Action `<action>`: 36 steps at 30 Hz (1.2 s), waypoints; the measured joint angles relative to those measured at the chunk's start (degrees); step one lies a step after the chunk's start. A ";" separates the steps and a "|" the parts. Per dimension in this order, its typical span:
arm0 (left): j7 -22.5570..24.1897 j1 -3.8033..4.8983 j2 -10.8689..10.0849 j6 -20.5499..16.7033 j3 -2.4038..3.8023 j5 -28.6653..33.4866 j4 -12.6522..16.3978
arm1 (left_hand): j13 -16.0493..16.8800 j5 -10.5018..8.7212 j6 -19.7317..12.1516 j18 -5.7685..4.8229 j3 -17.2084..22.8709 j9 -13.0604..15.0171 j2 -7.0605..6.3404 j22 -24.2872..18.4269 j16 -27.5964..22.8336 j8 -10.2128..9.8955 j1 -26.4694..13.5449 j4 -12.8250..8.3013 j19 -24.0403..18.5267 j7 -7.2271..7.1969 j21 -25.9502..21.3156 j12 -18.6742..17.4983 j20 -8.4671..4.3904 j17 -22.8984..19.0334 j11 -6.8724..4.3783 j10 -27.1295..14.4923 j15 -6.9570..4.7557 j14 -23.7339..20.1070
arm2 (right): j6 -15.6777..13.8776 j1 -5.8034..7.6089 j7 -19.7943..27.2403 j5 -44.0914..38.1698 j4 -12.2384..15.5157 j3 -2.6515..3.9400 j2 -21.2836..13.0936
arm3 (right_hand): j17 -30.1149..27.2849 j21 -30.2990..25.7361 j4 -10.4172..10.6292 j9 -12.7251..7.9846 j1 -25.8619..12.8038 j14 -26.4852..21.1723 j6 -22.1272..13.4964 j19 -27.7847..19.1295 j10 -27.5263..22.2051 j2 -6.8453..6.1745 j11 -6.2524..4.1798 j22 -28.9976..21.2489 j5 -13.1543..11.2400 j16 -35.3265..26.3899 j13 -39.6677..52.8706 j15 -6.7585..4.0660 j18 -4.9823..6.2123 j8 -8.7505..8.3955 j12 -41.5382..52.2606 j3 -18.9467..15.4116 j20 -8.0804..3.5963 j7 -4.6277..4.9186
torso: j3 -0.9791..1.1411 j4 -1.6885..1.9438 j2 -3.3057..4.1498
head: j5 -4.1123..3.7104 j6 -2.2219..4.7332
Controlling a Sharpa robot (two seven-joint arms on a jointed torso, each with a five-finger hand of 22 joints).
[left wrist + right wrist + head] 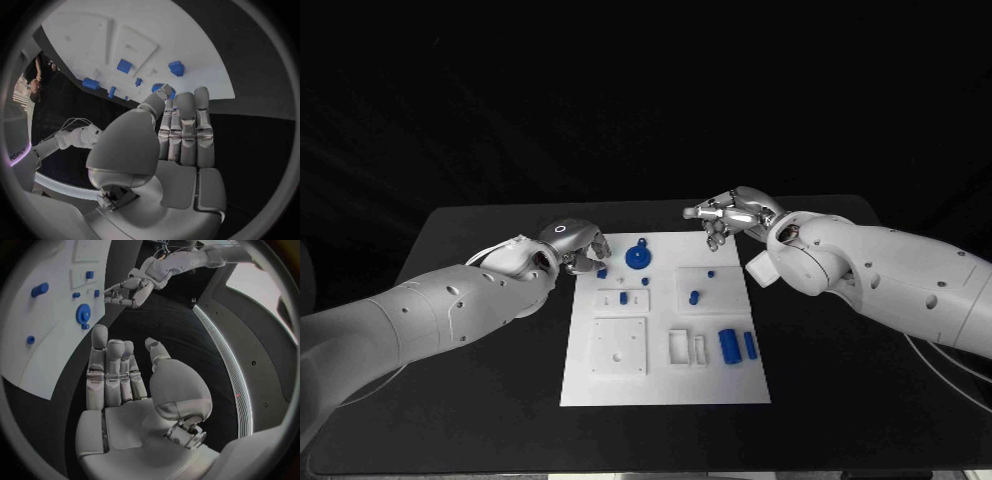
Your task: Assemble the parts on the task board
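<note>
Your left hand (571, 248) sits at the upper left corner of the task board (661, 390), fingers straight and side by side with nothing in them; in the left wrist view the fingertips (185, 100) lie right at the board's edge, close to a blue part. Your right hand (730, 217) hovers over the board's upper right corner, and its wrist view shows the fingers (112, 370) stretched out and the palm empty.

The round blue disc (638, 257) lies in the upper middle of the frame, between the two hands. Smaller blue pieces lie below it: one on a small white block (623, 298), one on the block at centre right (695, 297). Two blue cylinders (730, 346) lie side by side at the board's lower right, beside white slotted holders (678, 346).

By the look of it, no part is picked up yet, so you are at the approach stage. The next move likely calls for choosing one piece, probably the disc or a small piece near your left hand, and closing the fingers on it cleanly.

The counter (473, 400) is flat and black, and the room behind is dark.
</note>
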 measured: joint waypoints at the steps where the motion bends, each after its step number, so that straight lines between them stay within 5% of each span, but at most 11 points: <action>1: 0.02 0.03 -0.13 -0.08 0.16 0.29 0.30 | 0.00 0.00 0.00 0.00 0.00 0.00 0.00 0.00 0.00 0.00 0.00 0.00 0.00 0.00 0.00 0.00 0.00 0.00 0.00 0.00 0.00 0.00 | -0.09 0.00 -0.08 -0.11 0.02 0.00 0.02 | 0.00 0.00 0.00 0.00 0.00 0.00 0.00 0.00 0.00 0.00 0.00 0.00 0.00 0.00 0.00 0.00 0.00 0.00 0.00 0.00 0.00 0.00 | 0.00 0.00 0.00 | 0.03 0.02; 6: -0.03 0.18 -0.45 -0.10 0.54 1.17 0.80 | 0.00 -0.08 -1.03 0.00 0.16 -0.08 -0.11 0.00 -0.26 0.00 -0.11 0.16 0.00 0.23 0.00 0.00 0.00 0.07 0.34 -0.51 0.00 0.00 | -0.39 0.00 -0.42 -0.48 0.05 0.00 0.06 | 0.00 0.00 -0.15 0.00 0.00 0.00 0.00 0.00 0.00 0.00 0.00 0.00 0.33 0.00 0.00 0.00 0.00 0.00 0.00 0.15 0.00 0.00 | 0.03 -0.03 -0.01 | 0.13 0.16; 11: -0.89 0.44 -0.21 0.60 0.67 1.16 -0.27 | 0.00 -2.75 -4.75 0.00 -0.39 -0.23 -1.24 -0.01 -1.04 0.00 -0.73 0.96 -0.73 0.70 -0.41 0.00 0.73 -0.11 1.39 -4.16 1.05 -1.06 | -0.77 0.00 -0.83 -0.84 0.16 0.00 0.06 | 0.00 0.00 -0.08 0.00 0.00 0.09 0.00 0.00 0.00 0.00 0.00 0.00 0.33 0.00 0.00 -0.09 0.00 0.00 0.00 0.41 0.00 0.00 | 0.09 -0.05 0.01 | 0.21 0.26; 13: -1.25 0.51 -0.01 1.08 0.70 0.65 -0.70 | -0.05 -1.97 -4.61 -0.06 2.95 -0.23 -0.36 -0.01 -1.39 0.00 3.90 -1.50 -1.72 0.20 0.15 0.00 -0.09 -0.36 1.22 -4.54 0.26 -1.86 | -0.92 0.00 -0.99 -1.02 0.20 0.00 0.07 | 0.00 0.00 -0.08 0.00 0.00 0.19 0.00 0.00 0.00 0.00 0.00 0.00 0.69 0.00 0.00 -0.19 0.00 0.00 0.00 0.55 0.00 0.00 | 0.10 -0.07 0.02 | 0.24 0.30; 15: -1.50 0.54 0.35 1.82 0.70 -0.58 -1.24 | -0.05 -0.23 -4.08 -0.45 8.77 -0.23 -1.11 -0.01 -1.66 0.00 5.79 -5.39 -5.16 -1.42 5.94 0.00 -0.84 -0.47 0.90 -4.85 -0.33 -3.00 | -1.06 0.00 -1.15 -1.21 0.21 0.00 0.15 | 0.00 0.00 -0.08 0.00 0.00 0.19 0.00 0.00 0.00 0.00 0.00 -0.01 0.77 0.00 0.00 -0.19 0.00 0.00 0.00 0.55 0.00 0.00 | 0.10 -0.09 0.03 | 0.29 0.38; 17: -1.54 0.57 0.81 2.60 0.70 -1.97 -1.78 | -0.04 -1.56 -3.82 -0.39 14.32 -0.23 -2.16 -0.01 -0.63 0.00 4.77 -6.84 -10.40 -1.87 16.12 0.00 -0.67 -0.34 0.59 -5.35 -0.20 -4.14 | -1.16 0.00 -1.28 -1.37 0.21 0.00 0.22 | 0.00 0.00 -0.08 0.00 0.00 0.19 0.00 0.00 0.00 0.00 0.00 -0.01 0.77 0.00 0.00 -0.19 0.01 0.00 0.00 0.55 0.00 0.00 | 0.10 -0.14 0.05 | 0.31 0.41; 19: -1.51 0.64 1.49 3.57 0.59 -3.80 -2.54 | -0.04 -1.56 -3.59 1.32 16.36 -0.23 -2.65 -0.01 -0.03 0.00 4.28 -7.08 -12.84 -2.50 20.78 0.00 0.14 -0.32 0.83 -6.26 0.19 -4.54 | -1.25 0.00 -1.40 -1.54 0.22 0.00 0.27 | 0.00 0.00 -0.08 0.00 0.00 0.19 0.00 0.00 0.00 0.00 0.00 -0.01 0.77 0.00 0.00 -0.19 0.00 0.00 0.00 0.55 0.00 0.00 | 0.11 -0.17 0.06 | 0.32 0.42; 24: -1.06 1.14 2.93 6.23 -0.44 -8.17 -4.67 | -0.04 -3.19 -3.93 1.80 15.70 -0.23 -3.77 -0.02 -0.03 0.00 4.51 -7.11 -13.54 -3.13 21.72 0.00 0.41 -0.62 -0.23 -8.05 -0.45 -5.32 | -1.42 0.00 -1.59 -1.79 0.22 -0.01 0.40 | 0.00 0.00 -0.24 0.00 0.00 0.19 0.00 0.12 0.00 0.00 0.00 -0.01 0.77 0.00 0.00 -0.18 0.00 0.00 0.00 0.80 -0.12 0.00 | 0.14 -0.19 0.08 | 0.31 0.46; 30: -0.25 1.80 3.75 9.80 -2.39 -12.54 -5.96 | -0.04 -4.89 -4.55 1.71 13.93 -0.22 -4.87 -0.02 0.63 0.00 5.62 -7.05 -14.24 -4.18 21.54 0.00 0.11 -1.05 -1.04 -9.44 -0.42 -6.76 | -1.49 0.00 -1.73 -1.96 0.22 -0.01 0.52 | 0.00 0.00 -0.31 0.00 0.00 0.18 0.00 0.21 0.00 0.00 0.00 -0.02 0.77 0.00 0.00 -0.18 0.00 0.00 0.00 1.11 -0.21 0.00 | 0.14 -0.19 0.08 | 0.13 0.50; 36: 0.68 2.11 4.25 12.14 -3.23 -14.82 -6.39 | -0.06 -5.10 -5.16 1.16 13.04 -0.22 -4.89 -0.02 1.12 0.00 7.17 -7.10 -14.59 -4.79 20.89 0.00 0.46 -1.60 -1.04 -11.13 -0.20 -7.22 | -1.51 0.00 -1.82 -2.05 0.22 -0.01 0.57 | 0.00 0.00 -0.31 0.00 0.00 0.19 0.00 0.21 0.00 0.00 0.00 -0.02 0.77 0.00 0.00 -0.18 0.00 0.00 0.00 1.11 -0.21 0.00 | 0.11 -0.18 0.10 | 0.00 0.42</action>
